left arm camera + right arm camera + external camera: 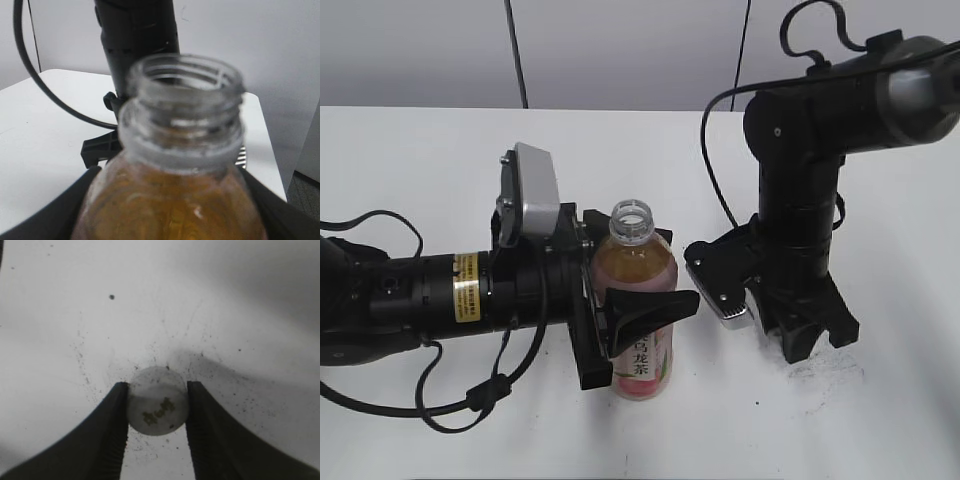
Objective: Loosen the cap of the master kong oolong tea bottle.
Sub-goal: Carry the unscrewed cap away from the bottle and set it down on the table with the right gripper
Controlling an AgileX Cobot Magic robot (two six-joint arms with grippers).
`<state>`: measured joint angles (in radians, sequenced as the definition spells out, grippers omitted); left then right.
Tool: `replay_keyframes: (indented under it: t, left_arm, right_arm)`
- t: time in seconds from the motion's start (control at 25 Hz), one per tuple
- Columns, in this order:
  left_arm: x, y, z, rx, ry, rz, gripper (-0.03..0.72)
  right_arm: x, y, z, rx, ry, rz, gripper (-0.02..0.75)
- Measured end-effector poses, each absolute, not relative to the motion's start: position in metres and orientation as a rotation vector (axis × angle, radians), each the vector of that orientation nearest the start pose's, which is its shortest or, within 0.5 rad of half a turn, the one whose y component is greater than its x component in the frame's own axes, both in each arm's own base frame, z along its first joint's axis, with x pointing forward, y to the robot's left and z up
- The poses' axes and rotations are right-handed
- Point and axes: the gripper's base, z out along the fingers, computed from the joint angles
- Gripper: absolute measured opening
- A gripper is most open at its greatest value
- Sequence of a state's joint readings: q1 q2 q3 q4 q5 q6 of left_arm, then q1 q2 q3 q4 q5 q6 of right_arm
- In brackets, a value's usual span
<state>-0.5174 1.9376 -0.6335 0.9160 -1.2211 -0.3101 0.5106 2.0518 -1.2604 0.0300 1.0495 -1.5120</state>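
One bottle (pixel 642 300), clear plastic, amber tea, pink label, upright on white desk (pixel 420 180); threaded neck open, clamped between left fingers (pixel 645 305). One cap (pixel 157 406), small, round, smooth, whitish, pinched between right fingers (pixel 156 432) low at the speckled desk, well right of the bottle. Step judged: cap already off, being set down; next calls for parting the fingers and lifting clear.

Bottle (pixel 642 300) upright, open-necked, amber tea inside; white cap (pixel 157 407) off, on table.
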Motion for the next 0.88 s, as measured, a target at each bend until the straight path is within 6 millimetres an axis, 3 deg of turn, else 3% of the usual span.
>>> replay_keyframes:
  t: [0.16,0.4,0.56,0.88]
  left_arm:
    - [0.231,-0.21,0.134,1.12,1.418,-1.026,0.445]
    - [0.231,-0.21,0.134,1.12,1.418,-1.026,0.445]
    - [0.231,-0.21,0.134,1.12,1.418,-1.026,0.445]
    - [0.231,-0.209,0.133,1.123,1.421,-1.021,0.489]
  right_arm:
    - [0.311,0.174,0.116,-2.63,1.971,0.107,0.335]
    - [0.313,0.174,0.115,-2.485,2.142,0.063,0.575]
    - [0.316,0.175,0.119,-2.44,2.174,0.039,0.583]
    - [0.335,0.186,0.151,-2.199,2.247,-0.029,0.577]
